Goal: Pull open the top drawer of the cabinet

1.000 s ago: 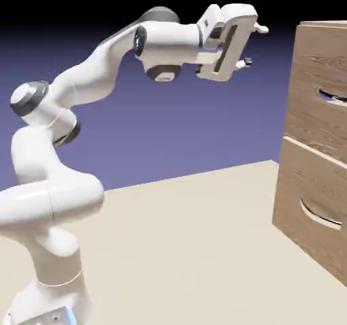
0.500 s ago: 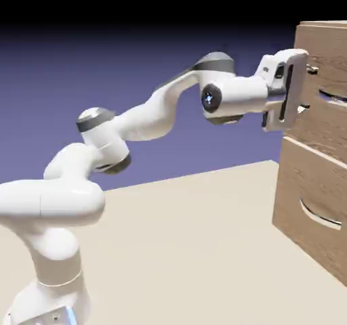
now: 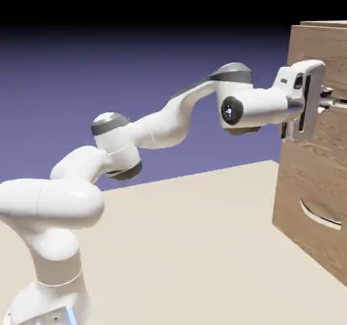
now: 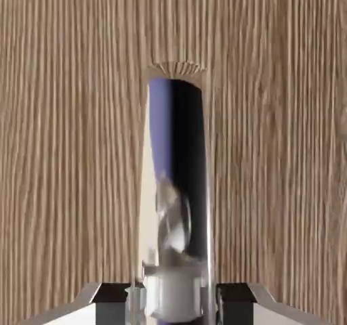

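Pincer (image 3: 327,101) at the top drawer (image 3: 333,131), its two fingertips (image 4: 110,305) closed on the curved handle (image 4: 173,215), one on either side of it. The drawer front lies straight ahead of the pincer, filling the hand view with wood grain. The handle runs up from between the fingertips in that view, shiny enough to mirror blue, black and a pale blurred shape. In the exterior view, the cabinet (image 3: 305,175) stands at the right edge, partly cut off by the frame. Below the pincer is the lower drawer front (image 3: 298,235), with its own curved handle (image 3: 320,215) well apart from the pincer. The white arm (image 3: 159,128) reaches across to the pincer, above the pale desk (image 3: 176,249).
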